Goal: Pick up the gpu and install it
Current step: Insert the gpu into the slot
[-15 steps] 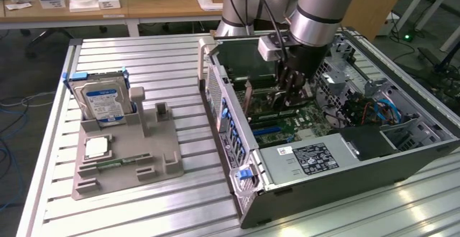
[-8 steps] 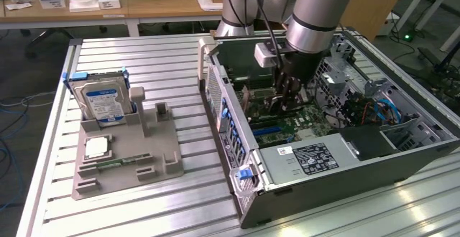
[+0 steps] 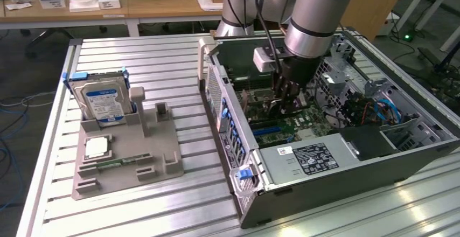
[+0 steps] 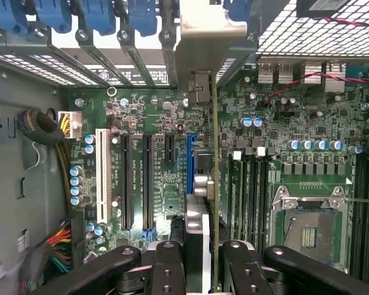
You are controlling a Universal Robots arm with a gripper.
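Over slotted metal table, hovering inside open computer case; clenching jaws on gpu, holding it edge-on above motherboard, long axis lying parallel, just beside blue slot.

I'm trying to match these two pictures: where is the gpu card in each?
Exterior view: the gpu hangs below the arm, inside the open computer case.
Wrist view: the gpu is edge-on, a thin strip over the motherboard.
Shared landmark: the green motherboard.
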